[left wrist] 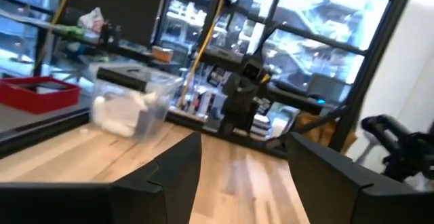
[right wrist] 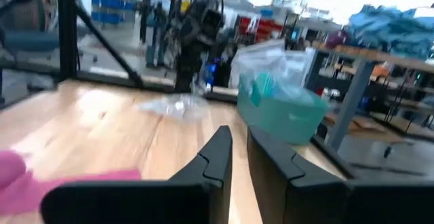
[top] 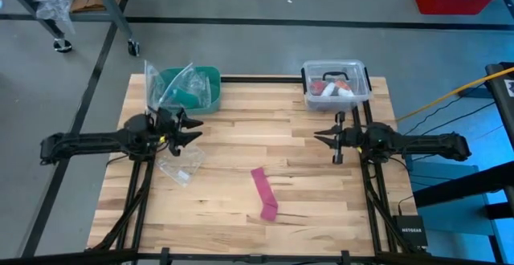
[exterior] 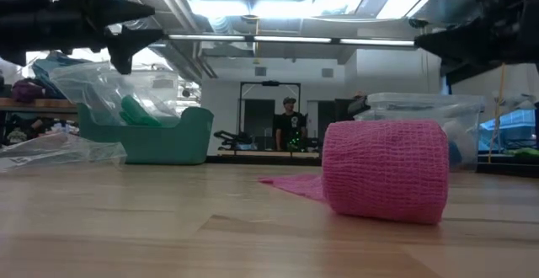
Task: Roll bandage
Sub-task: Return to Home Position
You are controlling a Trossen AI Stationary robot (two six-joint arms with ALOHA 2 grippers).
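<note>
A narrow pink strip lies on the table's near middle, with its near end rolled up. A teal-green piece shows inside a clear bag that stands in the teal bin. I cannot tell whether it is the bandage. My left gripper hovers open and empty over the table's left side, near the bin. My right gripper hovers empty over the right side, its fingers a narrow gap apart.
A clear lidded box with red and white items stands at the far right. A flat clear plastic bag lies on the table below my left gripper. A person stands far behind the table. Bare wood lies between the grippers.
</note>
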